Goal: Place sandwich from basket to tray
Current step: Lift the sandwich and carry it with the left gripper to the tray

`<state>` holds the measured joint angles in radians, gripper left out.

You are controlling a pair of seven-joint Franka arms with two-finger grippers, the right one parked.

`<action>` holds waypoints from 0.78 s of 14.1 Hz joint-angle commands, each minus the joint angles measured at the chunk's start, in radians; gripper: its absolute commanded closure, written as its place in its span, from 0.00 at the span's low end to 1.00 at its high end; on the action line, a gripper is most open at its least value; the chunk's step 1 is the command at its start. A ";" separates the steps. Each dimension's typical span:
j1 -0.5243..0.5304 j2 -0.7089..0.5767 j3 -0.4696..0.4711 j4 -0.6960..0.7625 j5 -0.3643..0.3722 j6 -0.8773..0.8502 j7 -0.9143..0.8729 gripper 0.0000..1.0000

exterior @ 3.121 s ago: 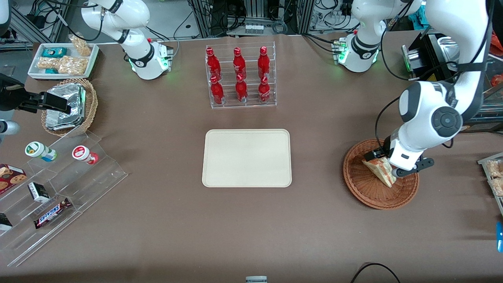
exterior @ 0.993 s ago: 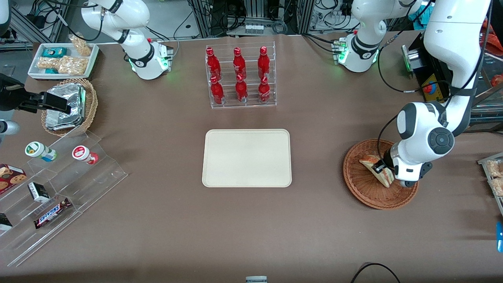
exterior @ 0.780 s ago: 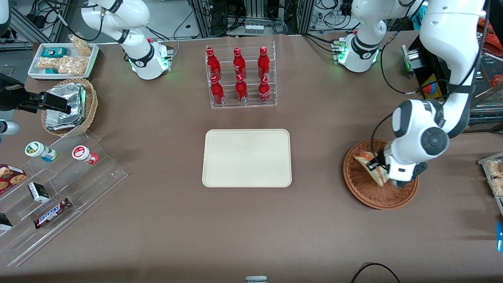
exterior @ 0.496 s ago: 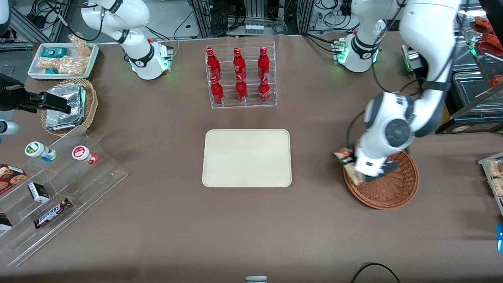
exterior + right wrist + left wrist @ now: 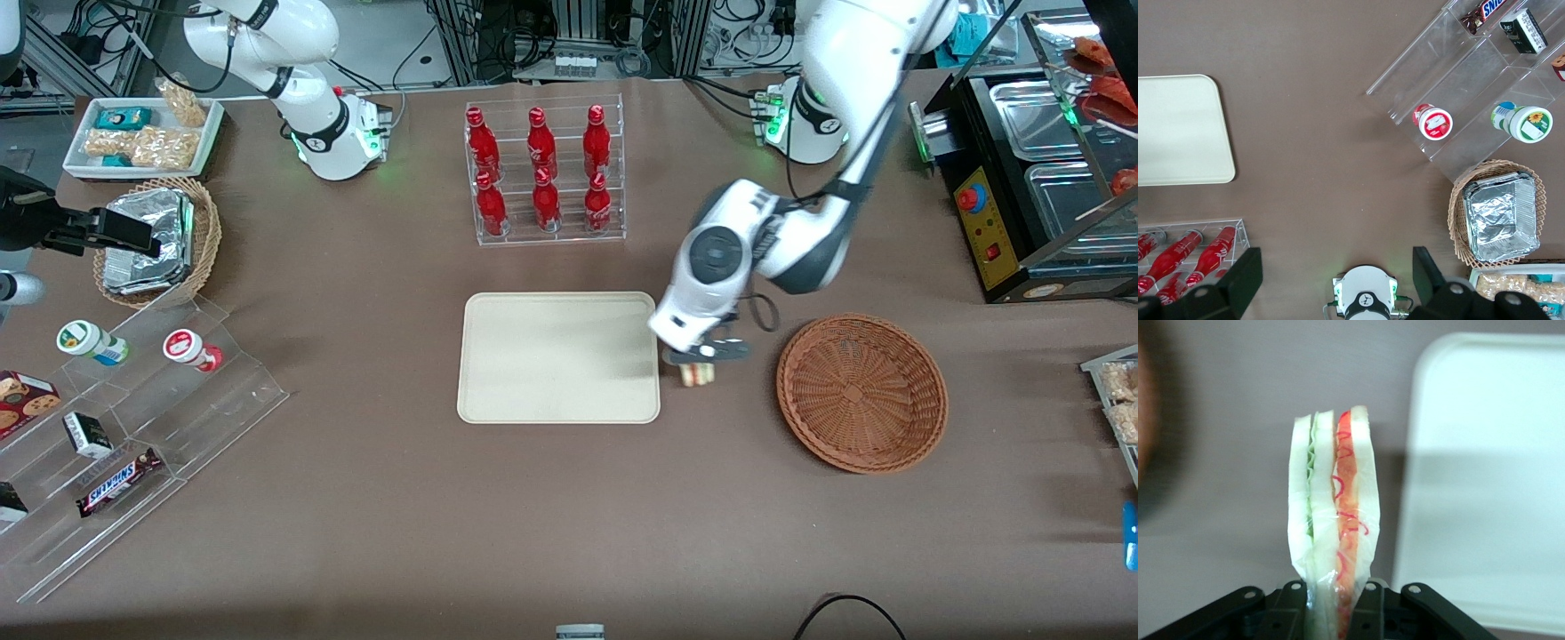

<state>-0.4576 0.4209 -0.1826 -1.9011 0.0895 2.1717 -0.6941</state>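
Observation:
My gripper (image 5: 698, 363) is shut on the sandwich (image 5: 698, 373), a pale bread wedge with red-orange and green filling in clear wrap. It hangs in the air between the reddish-brown wicker basket (image 5: 861, 393) and the cream tray (image 5: 558, 357), just beside the tray's short edge. In the left wrist view the sandwich (image 5: 1333, 520) stands edge-on, pinched between the black fingers (image 5: 1368, 613) of the gripper (image 5: 1333, 610), with the tray (image 5: 1485, 500) close beside it. The basket holds nothing. The right wrist view shows one end of the tray (image 5: 1178, 130).
A clear rack of red bottles (image 5: 542, 173) stands farther from the camera than the tray. Toward the parked arm's end are a tan basket with foil packets (image 5: 156, 240), a white snack tray (image 5: 142, 135) and a stepped clear display (image 5: 124, 427). A black appliance (image 5: 1031, 178) sits near the working arm.
The gripper lifted the sandwich out of the basket and carried it toward the tray; it now hangs beside the tray's edge. The basket is left empty.

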 commanded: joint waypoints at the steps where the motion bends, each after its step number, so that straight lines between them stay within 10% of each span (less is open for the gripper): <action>1: -0.094 0.096 0.014 0.124 0.006 -0.009 -0.004 0.84; 7: -0.259 0.278 0.014 0.336 -0.076 0.065 -0.123 0.75; 11: -0.270 0.321 0.014 0.347 -0.070 0.114 -0.122 0.51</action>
<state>-0.7192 0.7175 -0.1818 -1.5866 0.0262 2.2804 -0.8104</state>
